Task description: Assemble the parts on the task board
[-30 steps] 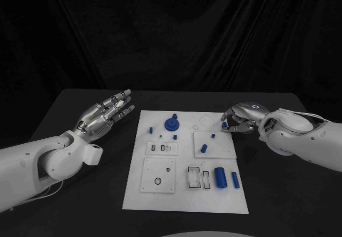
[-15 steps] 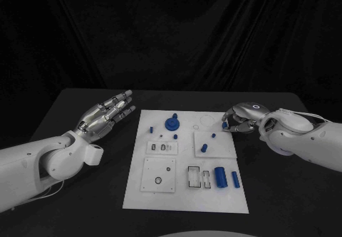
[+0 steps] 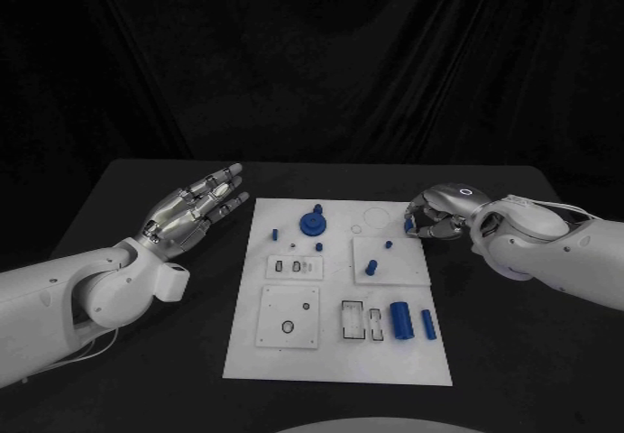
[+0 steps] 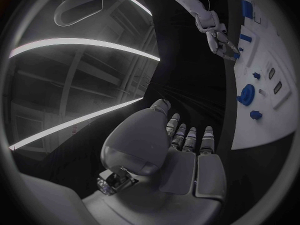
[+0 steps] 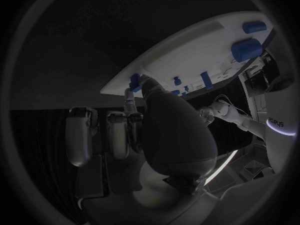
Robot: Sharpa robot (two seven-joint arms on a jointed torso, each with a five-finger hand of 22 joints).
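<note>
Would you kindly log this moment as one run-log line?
left hand: open, beside white task board | right hand: pinching small blue part at board's far right edge | large blue cylinder: lying on board

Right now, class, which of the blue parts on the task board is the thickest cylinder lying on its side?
The fat blue cylinder at the board's near right, beside a thinner blue rod; every other part looks slimmer or smaller.

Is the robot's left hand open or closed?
Open. The left robot hand hovers beside the task board with fingers spread and nothing in it.
</note>
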